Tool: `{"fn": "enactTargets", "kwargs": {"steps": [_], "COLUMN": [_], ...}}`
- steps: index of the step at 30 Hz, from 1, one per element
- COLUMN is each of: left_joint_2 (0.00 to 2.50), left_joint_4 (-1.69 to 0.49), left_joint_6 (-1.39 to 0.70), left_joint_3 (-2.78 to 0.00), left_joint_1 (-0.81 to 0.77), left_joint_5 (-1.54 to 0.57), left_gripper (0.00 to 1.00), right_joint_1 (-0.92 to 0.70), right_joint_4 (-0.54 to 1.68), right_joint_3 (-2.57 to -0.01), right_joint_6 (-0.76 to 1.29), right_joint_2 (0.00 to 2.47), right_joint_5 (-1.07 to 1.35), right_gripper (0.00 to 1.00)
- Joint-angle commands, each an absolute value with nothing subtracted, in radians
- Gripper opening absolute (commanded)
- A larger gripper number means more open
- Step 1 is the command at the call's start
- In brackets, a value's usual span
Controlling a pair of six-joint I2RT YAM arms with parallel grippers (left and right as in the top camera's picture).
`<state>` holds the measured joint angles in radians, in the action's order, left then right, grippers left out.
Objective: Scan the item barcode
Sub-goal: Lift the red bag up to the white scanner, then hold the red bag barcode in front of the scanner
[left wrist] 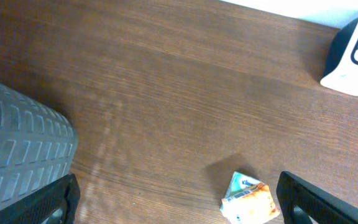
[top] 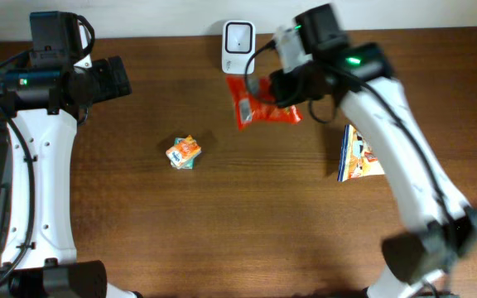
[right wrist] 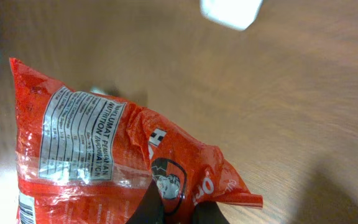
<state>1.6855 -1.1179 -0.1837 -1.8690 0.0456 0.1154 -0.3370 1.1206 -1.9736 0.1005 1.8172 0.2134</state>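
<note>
I found the wooden bench [top: 222,215] carrying four items. The right gripper [top: 278,89], near the back edge, had its fingers pinching the red snack packet [top: 259,109]. The packet hung crumpled just in front of the white scanner [top: 238,45], which stood at the middle of the back edge. The packet's nutrition panel faced the wrist camera. The left gripper [top: 113,79] hovered toward the back-left corner, fingers spread wide over bare wood. A flat blue-and-orange pack [top: 358,156] lay toward the right edge, beside the right arm. A small orange carton [top: 184,152] sat near the centre.
</note>
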Motion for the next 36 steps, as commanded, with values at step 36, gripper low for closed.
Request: {"fn": "enactTargets", "kwargs": {"steps": [36], "left_joint_2": [1.688], "left_joint_4": [-1.117], "left_joint_6": [-0.178], "left_joint_3": [-1.865], "left_joint_1": [0.047], "left_joint_5": [0.112], "left_gripper": [0.99], "right_joint_1": [-0.550], "right_joint_4": [0.174], "right_joint_3": [-2.199], "right_joint_6": [-0.521], "right_joint_2": [2.237], "right_joint_5": [-1.095], "right_gripper": [0.04]}}
